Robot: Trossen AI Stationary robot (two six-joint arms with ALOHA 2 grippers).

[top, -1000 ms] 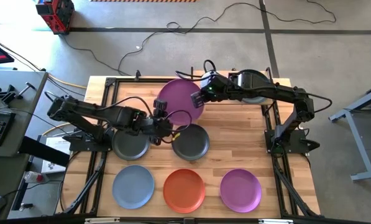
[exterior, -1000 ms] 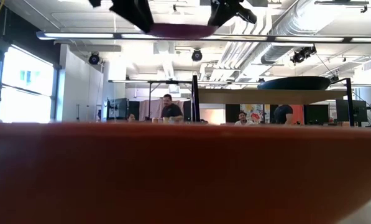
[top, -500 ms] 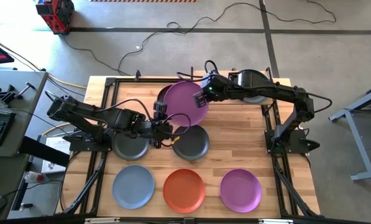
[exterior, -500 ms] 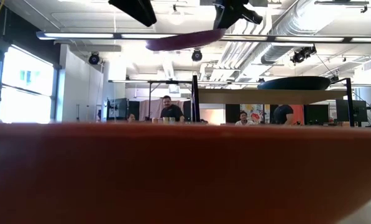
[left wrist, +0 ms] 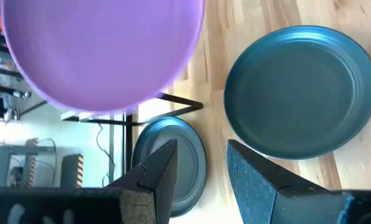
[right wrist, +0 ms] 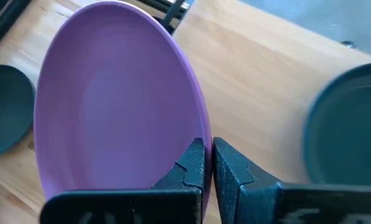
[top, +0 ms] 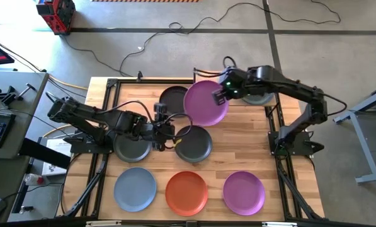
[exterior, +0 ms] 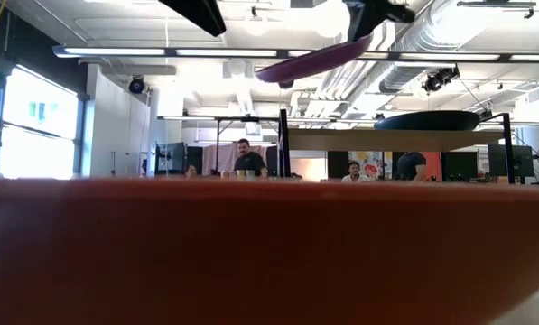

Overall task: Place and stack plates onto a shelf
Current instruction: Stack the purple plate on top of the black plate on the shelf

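Note:
My right gripper point(top: 220, 94) is shut on a purple plate point(top: 205, 103), which hangs above the far middle of the table. My left gripper point(top: 167, 130) stands open left of it, over the table, with nothing between its fingers point(left wrist: 201, 168). Dark plates lie flat on the table at the far middle point(top: 172, 98), middle left point(top: 132, 147) and centre point(top: 194, 145). A light blue plate point(top: 135, 188), an orange plate point(top: 186, 192) and a second purple plate point(top: 244, 192) lie along the near edge. The shelf point(exterior: 386, 141) stands at the far right with a dark plate point(exterior: 427, 120) on it. My right gripper pinches the purple plate's rim point(right wrist: 197, 134) between its two fingers, on the plate's right-hand edge. The fingers slant down at it from the table's right. The plate is lifted clear and tilted, its held edge high and its free edge point(exterior: 264, 74) lower.
Black frame bars point(top: 106, 101) run along the table's left and right sides. The arm bases stand at mid left point(top: 80, 135) and mid right point(top: 291, 142). People sit in the room beyond the table point(exterior: 242, 155).
My right gripper has carried the purple plate toward the table's right edge and slightly up, away from my left gripper. The plate was level and has tipped, its free left edge now lower than the held edge.

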